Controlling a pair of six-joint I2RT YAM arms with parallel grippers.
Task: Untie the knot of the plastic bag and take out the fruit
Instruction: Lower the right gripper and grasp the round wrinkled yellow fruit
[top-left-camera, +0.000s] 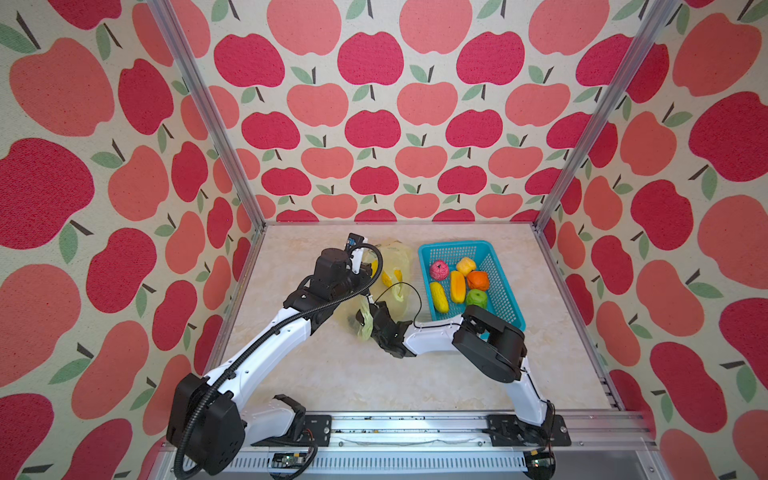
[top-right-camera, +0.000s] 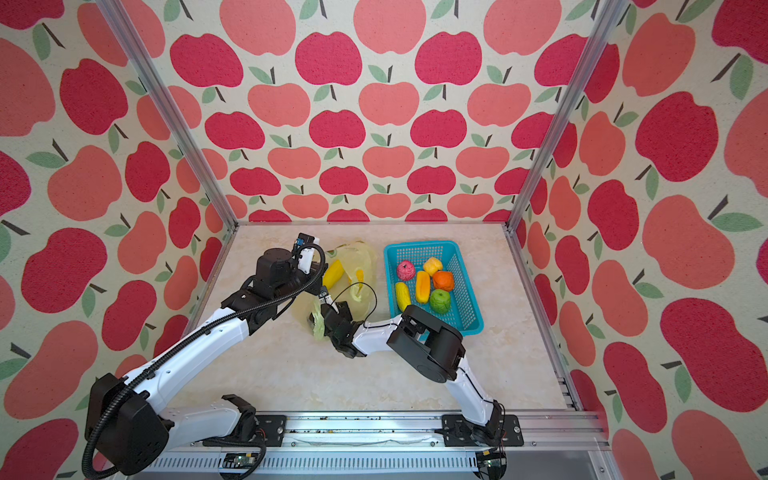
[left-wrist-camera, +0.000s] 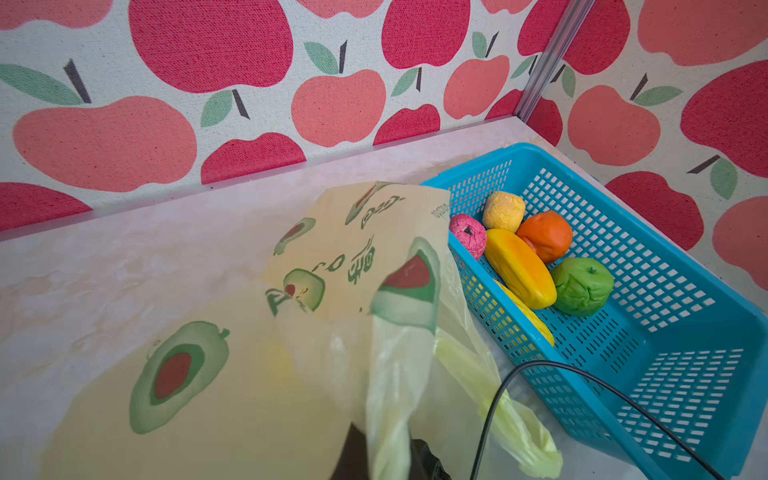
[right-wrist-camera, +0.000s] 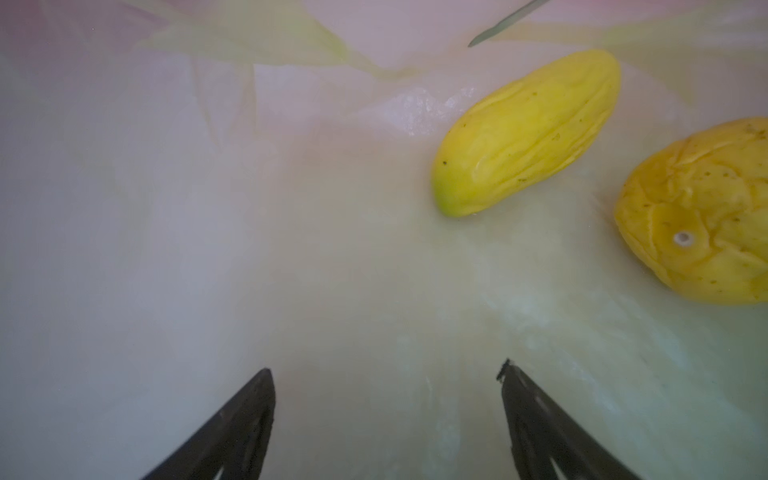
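Right claw (right-wrist-camera: 385, 368) spread inside the plastic bag (left-wrist-camera: 249, 415), empty; left claw (top-right-camera: 324, 297) pinches its rim up. Long yellow fruit (right-wrist-camera: 528, 133) looks light, squashy: grip across its middle.

The table (top-left-camera: 332, 374) has a pale cream, marbled top. Two items rest directly on it.

1. The basket (top-left-camera: 453, 244): turquoise perforated plastic, rectangular, standing flat on its base.
2. The plastic bag (top-left-camera: 395, 253): thin translucent yellow-green film with green-and-red fruit print. It lies just beside the basket's long side, left of the basket in both top views. Part of its film stands raised off the table.

One lime handle loop (left-wrist-camera: 519, 432) lies on the table close along that basket wall; contact cannot be determined.
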